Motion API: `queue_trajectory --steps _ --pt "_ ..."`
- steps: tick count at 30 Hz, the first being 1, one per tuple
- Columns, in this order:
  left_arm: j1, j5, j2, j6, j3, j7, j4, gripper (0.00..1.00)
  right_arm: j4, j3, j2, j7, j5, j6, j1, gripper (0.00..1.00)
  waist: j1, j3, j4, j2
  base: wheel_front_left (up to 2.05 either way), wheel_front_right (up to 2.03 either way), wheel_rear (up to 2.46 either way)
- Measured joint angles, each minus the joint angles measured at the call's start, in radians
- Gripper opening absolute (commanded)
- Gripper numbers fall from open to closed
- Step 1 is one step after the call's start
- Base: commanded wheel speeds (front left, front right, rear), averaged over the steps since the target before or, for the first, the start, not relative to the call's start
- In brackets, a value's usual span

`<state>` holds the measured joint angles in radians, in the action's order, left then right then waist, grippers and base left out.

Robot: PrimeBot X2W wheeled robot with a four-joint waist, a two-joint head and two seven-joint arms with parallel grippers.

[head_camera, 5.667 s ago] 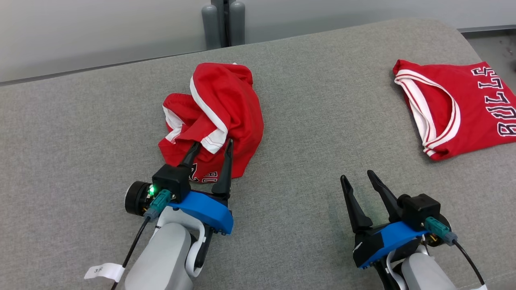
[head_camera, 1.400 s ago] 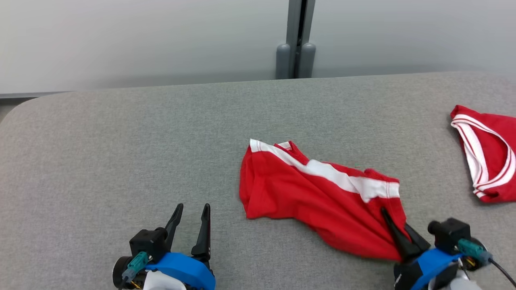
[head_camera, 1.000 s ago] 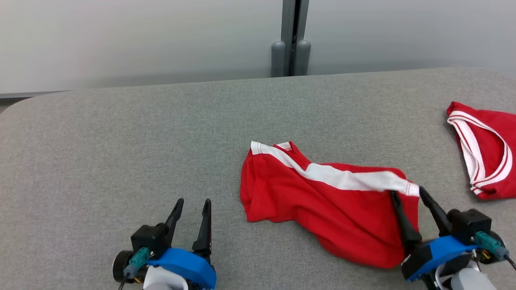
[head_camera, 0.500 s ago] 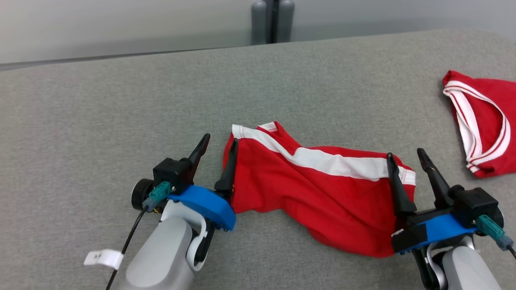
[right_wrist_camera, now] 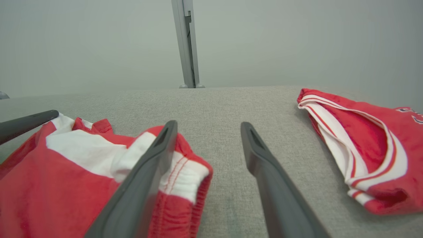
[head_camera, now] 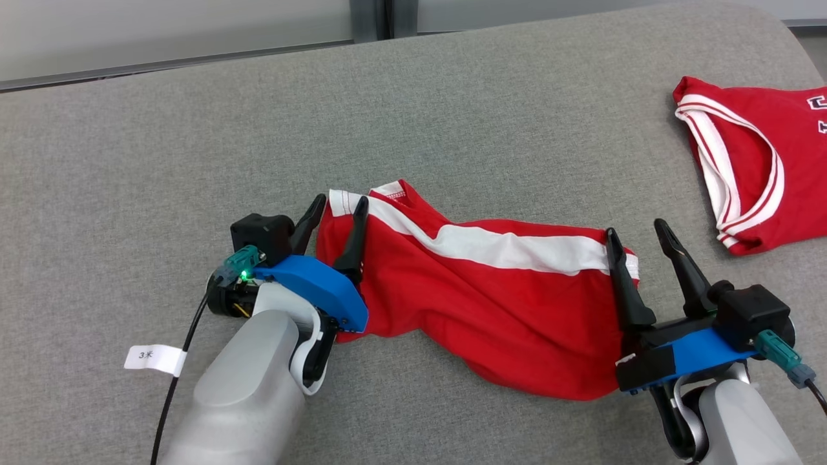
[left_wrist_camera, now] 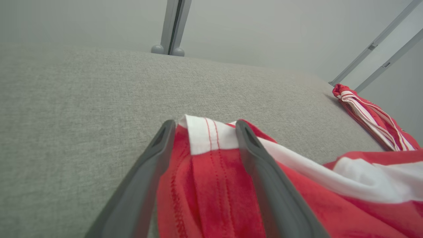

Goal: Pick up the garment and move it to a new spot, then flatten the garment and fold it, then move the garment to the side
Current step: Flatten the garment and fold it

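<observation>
Left gripper (head_camera: pixel 341 200) spread; left corner of red shorts (head_camera: pixel 491 290) straddled by its fingers, not pinched. Right gripper (head_camera: pixel 634 229) spread at shorts' right end, one finger laid over waistband. Shorts stretched crumpled between grippers on grey padded table (head_camera: pixel 194 148). Red jersey (head_camera: pixel 743 161) laid far right, well apart.

Open grey table (head_camera: pixel 194 129) stretches left of and beyond the red garment (head_camera: pixel 491 303), free for passage. To the right, a second red jersey (head_camera: pixel 743 161) lies well apart, leaving a strip of table between them; the right gripper (head_camera: pixel 634 227), fingers spread, stands at that strip's near end
</observation>
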<state>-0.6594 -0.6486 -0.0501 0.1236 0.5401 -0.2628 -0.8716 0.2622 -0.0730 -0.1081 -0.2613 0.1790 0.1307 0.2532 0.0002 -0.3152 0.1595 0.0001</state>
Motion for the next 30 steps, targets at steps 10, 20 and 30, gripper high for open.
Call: queue_trajectory --steps 10,20,30 --pt "-0.014 -0.098 0.001 0.002 0.069 0.000 0.002 0.00 -0.003 0.005 0.002 0.000 0.001 0.000 0.004 1.00 0.0000 0.020 -0.019 0.0000 0.00 0.00 0.00" --pt "0.125 -0.034 0.000 0.002 0.007 0.000 0.129 0.00 0.016 0.020 0.007 0.000 0.001 0.000 -0.047 1.00 -0.0003 0.120 -0.135 0.0000 0.00 0.00 0.00" --pt "0.319 0.021 -0.046 0.006 -0.087 0.000 0.184 0.00 0.043 0.023 0.032 0.000 -0.007 0.000 -0.094 1.00 -0.0004 0.191 -0.199 0.0000 0.00 0.00 0.00"
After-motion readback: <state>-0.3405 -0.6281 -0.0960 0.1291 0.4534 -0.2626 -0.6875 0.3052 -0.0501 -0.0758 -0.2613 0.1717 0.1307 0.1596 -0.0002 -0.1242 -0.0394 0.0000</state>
